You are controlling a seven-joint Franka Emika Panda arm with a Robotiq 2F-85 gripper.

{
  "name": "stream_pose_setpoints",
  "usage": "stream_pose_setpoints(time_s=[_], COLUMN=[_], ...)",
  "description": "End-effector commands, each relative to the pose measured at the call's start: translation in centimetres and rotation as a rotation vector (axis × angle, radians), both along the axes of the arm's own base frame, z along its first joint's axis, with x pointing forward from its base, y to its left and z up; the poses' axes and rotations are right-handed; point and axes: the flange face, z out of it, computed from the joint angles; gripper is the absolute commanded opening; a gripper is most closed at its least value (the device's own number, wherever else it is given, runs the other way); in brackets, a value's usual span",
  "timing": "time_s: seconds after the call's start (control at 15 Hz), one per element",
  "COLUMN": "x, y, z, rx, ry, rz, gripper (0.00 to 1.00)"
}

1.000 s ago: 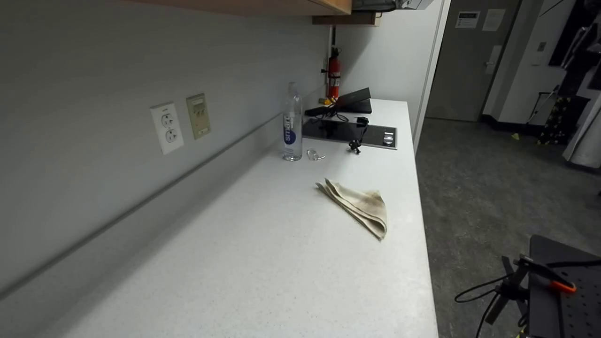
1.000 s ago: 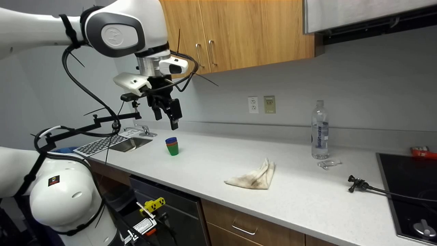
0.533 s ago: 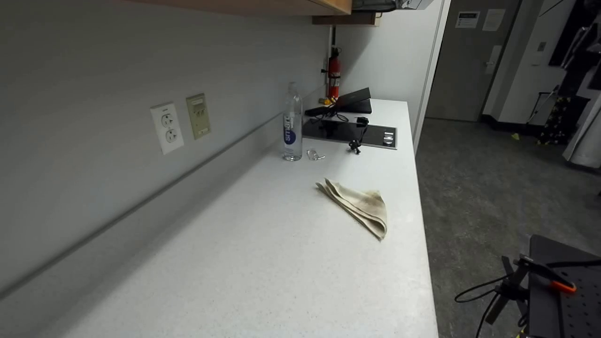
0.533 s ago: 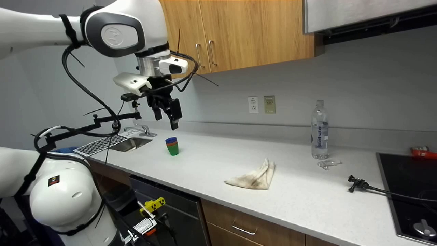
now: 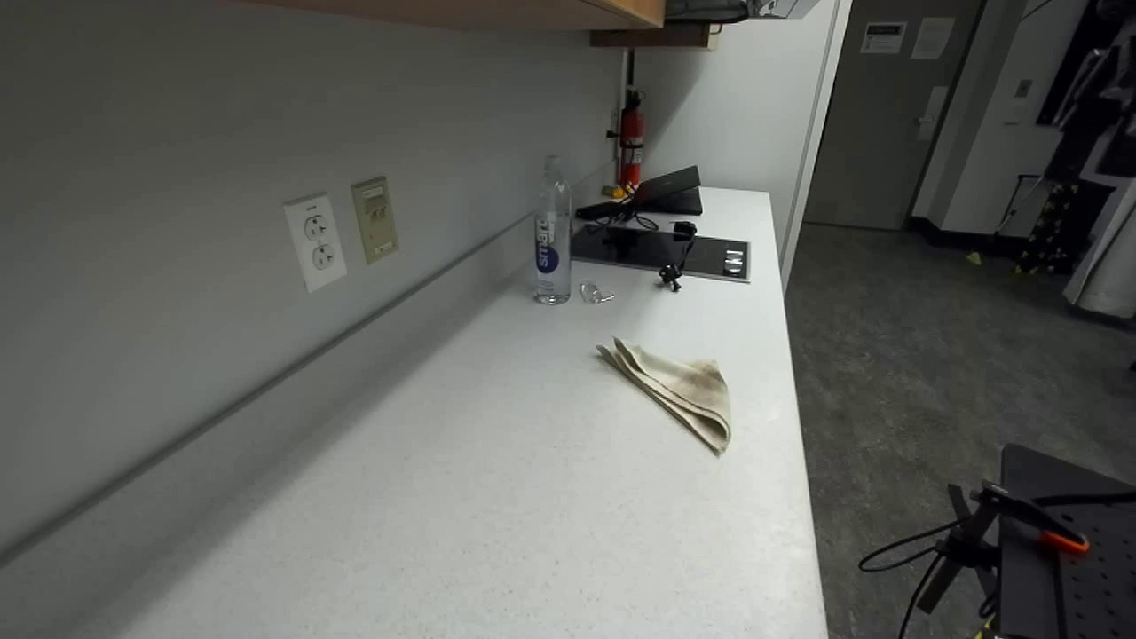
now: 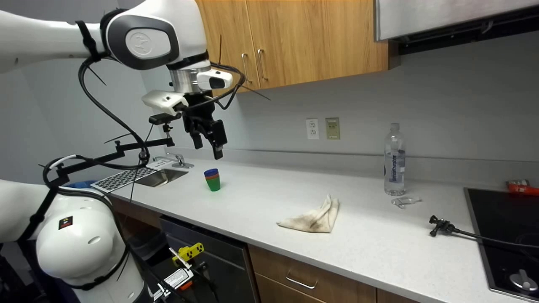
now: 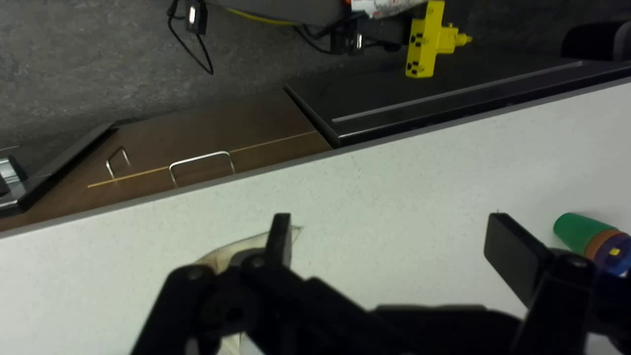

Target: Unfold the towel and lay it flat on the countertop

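Towel point(image 6: 311, 221) first: lying on the countertop point(image 6: 252, 198), nearer its front edge than the wall point(image 6: 269, 122), folded, layers stacked, a peaked end toward the wall. Unfolding not started, I'd say.

Clock centred on the towel, 12 at the top of an exterior view: bottle point(image 6: 394, 164) upright at 2; clear plastic bit point(image 6: 405, 202) near 3, just beside the bottle's base, can't tell what it is; cooktop point(image 6: 497, 214) further out at 3; stacked cups point(image 6: 213, 182) at 10, well apart from the towel.

Gripper point(image 6: 208, 150) also at 10, up in the air, well above the countertop. It's released: fingers point(image 7: 512, 256) spread wide in the wrist view, nothing held. That view also has the towel partly hidden behind a finger, around 8 off its centre, cups between 3 and 4.

Change over the last second: tiny. Gripper has drifted slightly toward 3, the towel's side; towel, bottle and cups sit as they were. I read that as my approach just beginning, no progress on the unfolding. Next I probably need to head toward 4, go down, and pinch only the top layer at a free corner. Risk: I catch every layer and the whole bundle drags along folded.
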Motion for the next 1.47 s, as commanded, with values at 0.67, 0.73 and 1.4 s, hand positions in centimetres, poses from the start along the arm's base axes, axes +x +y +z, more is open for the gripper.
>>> stream_pose_setpoints(time_s=[0.67, 0.73, 1.4], x=[11.7, 12.1, 20.7], y=[9.9, 9.9, 4.3], z=[-3.8, -4.0, -9.4], rx=[-0.167, -0.173, -0.185], ry=[-0.032, -0.039, -0.152], rz=[0.000, 0.002, -0.075], gripper=[1.00, 1.00, 1.00])
